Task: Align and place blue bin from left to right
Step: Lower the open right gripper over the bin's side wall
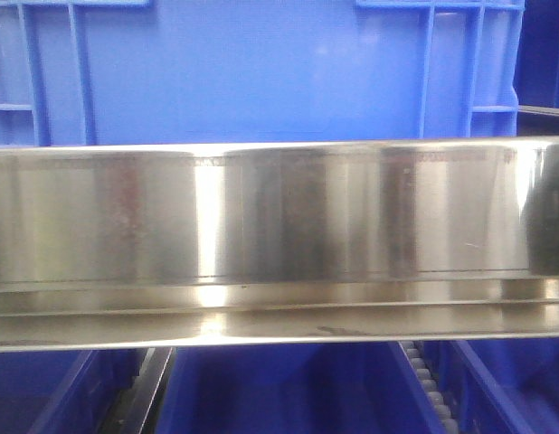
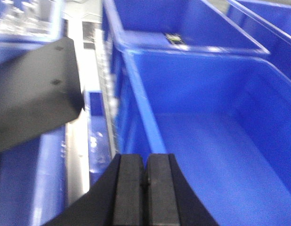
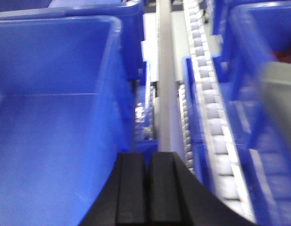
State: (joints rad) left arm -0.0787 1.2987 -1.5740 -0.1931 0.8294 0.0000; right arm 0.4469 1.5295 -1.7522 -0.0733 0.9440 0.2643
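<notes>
shelf: steel shelf (image 1: pixel 279 235), front beam spans the whole front view
bin: blue bin (image 1: pixel 261 81) sits at the shelf's front edge
rollers: roller track (image 3: pixel 206 94) just past its right wall
left gripper (image 2: pixel 145 188): pinched closed, empty, over the left rim
right gripper (image 3: pixel 148 188): same, by the right rim
step: squaring it up, I reckon; next needs a gentle sideways shove

Steel beam (image 1: pixel 279 240) and roller track (image 3: pixel 207 92)
I see the shiny beam spanning mid-frame; the roller track shows below it, right of centre.
</notes>
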